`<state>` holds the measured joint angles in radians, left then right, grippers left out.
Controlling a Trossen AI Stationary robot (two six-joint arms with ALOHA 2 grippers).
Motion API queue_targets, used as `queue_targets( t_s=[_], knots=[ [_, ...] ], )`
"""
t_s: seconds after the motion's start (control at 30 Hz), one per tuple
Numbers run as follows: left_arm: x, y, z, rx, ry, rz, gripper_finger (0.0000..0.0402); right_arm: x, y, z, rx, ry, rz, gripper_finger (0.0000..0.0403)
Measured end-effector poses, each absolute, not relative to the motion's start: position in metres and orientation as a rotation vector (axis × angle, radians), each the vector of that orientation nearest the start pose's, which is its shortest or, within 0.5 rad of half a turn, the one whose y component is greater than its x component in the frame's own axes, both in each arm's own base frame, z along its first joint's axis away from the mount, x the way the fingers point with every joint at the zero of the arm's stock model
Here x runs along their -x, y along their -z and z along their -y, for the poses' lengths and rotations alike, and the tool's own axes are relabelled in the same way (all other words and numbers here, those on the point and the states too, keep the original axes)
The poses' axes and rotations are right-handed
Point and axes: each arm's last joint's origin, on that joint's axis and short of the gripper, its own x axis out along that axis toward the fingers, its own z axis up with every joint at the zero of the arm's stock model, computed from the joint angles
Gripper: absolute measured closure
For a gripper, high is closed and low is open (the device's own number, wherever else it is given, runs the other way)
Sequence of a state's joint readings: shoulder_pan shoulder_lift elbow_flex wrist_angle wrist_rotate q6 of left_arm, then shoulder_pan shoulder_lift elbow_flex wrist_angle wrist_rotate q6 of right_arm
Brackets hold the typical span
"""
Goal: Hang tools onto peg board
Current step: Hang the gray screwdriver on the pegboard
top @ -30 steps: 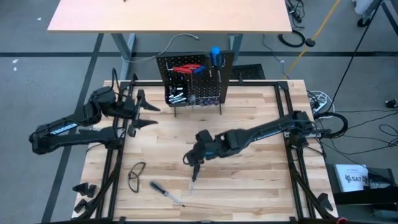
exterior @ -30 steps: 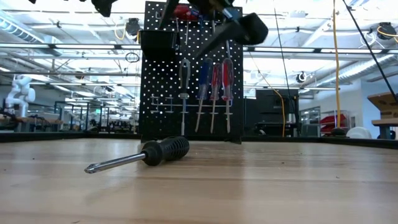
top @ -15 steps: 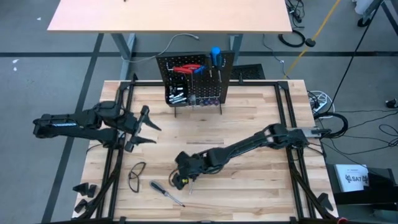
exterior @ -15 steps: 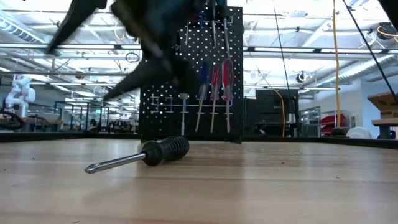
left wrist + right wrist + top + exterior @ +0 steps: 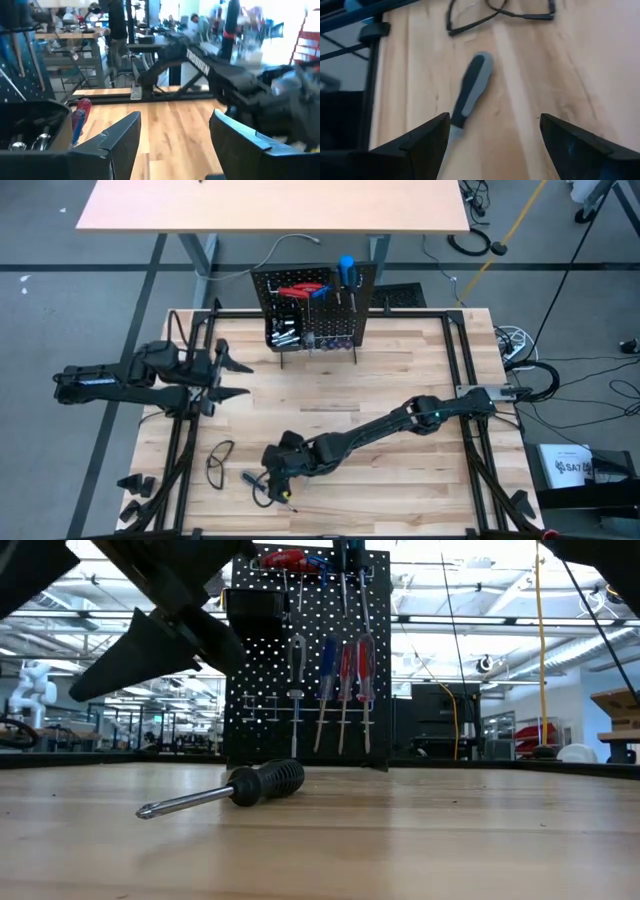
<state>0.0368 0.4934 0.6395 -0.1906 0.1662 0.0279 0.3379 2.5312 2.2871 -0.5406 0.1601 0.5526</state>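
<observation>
A black-and-grey-handled screwdriver (image 5: 470,92) lies flat on the table near its front-left part (image 5: 249,477) (image 5: 225,790). My right gripper (image 5: 495,120) (image 5: 266,484) hovers open just above it, slanting down. The handle lies ahead of the fingers and is not touched. The black peg board (image 5: 312,305) (image 5: 305,660) stands upright at the far edge. Red and blue screwdrivers and red pliers hang on it, and silvery pieces lie in its bin (image 5: 25,132). My left gripper (image 5: 228,378) (image 5: 175,122) waits open at the left, held level in the air.
A pair of dark-framed glasses (image 5: 218,461) (image 5: 495,15) lies just beyond the screwdriver, toward the left edge. Black frame rails (image 5: 185,450) run along both sides of the table. The wooden top (image 5: 400,360) between the peg board and my right arm is bare.
My right gripper has swept from the table's middle toward the near-left corner, sinking and rolling as it went, and now stands over the black screwdriver, still open. My left gripper has swung a little toward the near edge. The screwdriver has not moved.
</observation>
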Motion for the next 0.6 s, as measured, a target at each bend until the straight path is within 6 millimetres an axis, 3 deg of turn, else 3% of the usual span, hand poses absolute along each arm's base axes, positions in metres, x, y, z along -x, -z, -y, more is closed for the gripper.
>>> queue_targets(
  t_s=[0.1, 0.27, 0.6],
  knots=[
    [-0.114, -0.321, 0.0, 0.02, 0.095, -0.03, 0.0166, -0.527, -0.184, -0.181, -0.331, 0.073, -0.769, 0.0103],
    [-0.105, -0.321, -0.006, 0.021, -0.111, -0.026, 0.0166, -0.531, -0.183, -0.193, -0.34, 0.065, -0.683, 0.0103],
    [-0.094, -0.309, -0.006, 0.113, -0.124, -0.137, 0.0166, -0.526, -0.163, -0.212, -0.325, 0.113, -0.686, 0.0103]
  ],
)
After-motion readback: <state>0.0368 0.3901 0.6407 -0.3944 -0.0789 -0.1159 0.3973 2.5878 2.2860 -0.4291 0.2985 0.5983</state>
